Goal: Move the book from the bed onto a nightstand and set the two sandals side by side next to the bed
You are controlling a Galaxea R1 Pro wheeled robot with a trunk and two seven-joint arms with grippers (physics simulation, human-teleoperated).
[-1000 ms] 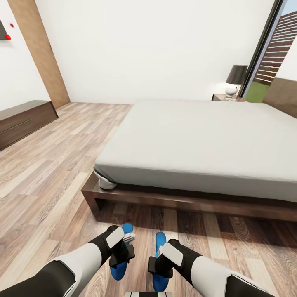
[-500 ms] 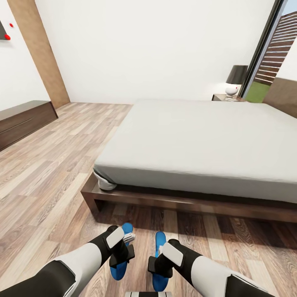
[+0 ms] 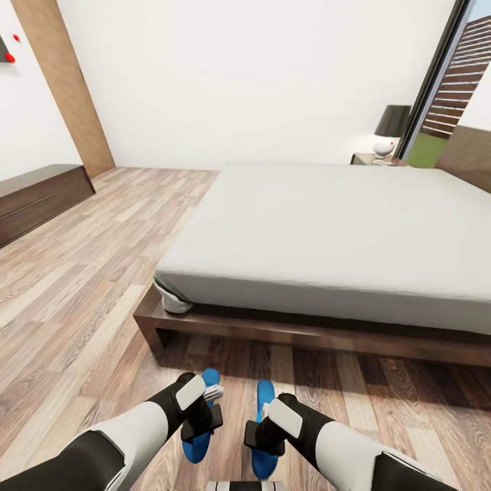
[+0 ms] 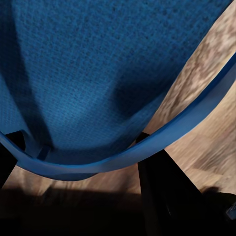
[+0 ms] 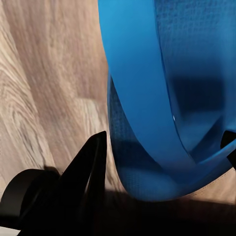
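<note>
Two bright blue sandals hang side by side just above the wood floor, short of the bed's (image 3: 327, 225) long near side. My left gripper (image 3: 202, 421) is shut on the left sandal (image 3: 211, 378). In the left wrist view its thong strap (image 4: 162, 142) crosses between the black fingers (image 4: 167, 196), over the sole (image 4: 98, 73). My right gripper (image 3: 264, 433) is shut on the right sandal (image 3: 264, 394). The right wrist view has that sandal's strap (image 5: 142, 98) running between the fingers (image 5: 88, 172). The book is out of view: the mattress is bare.
A nightstand (image 3: 367, 159) with a black-shaded lamp (image 3: 393, 123) stands beyond the bed's far corner, by the tall window (image 3: 436, 75). A low dark cabinet (image 3: 41, 198) lines the left wall. Bare plank floor (image 3: 88, 286) lies left of the bed frame (image 3: 286, 331).
The whole view has crept slightly forward toward the bed. Both arms and the sandals keep the same place in it.
</note>
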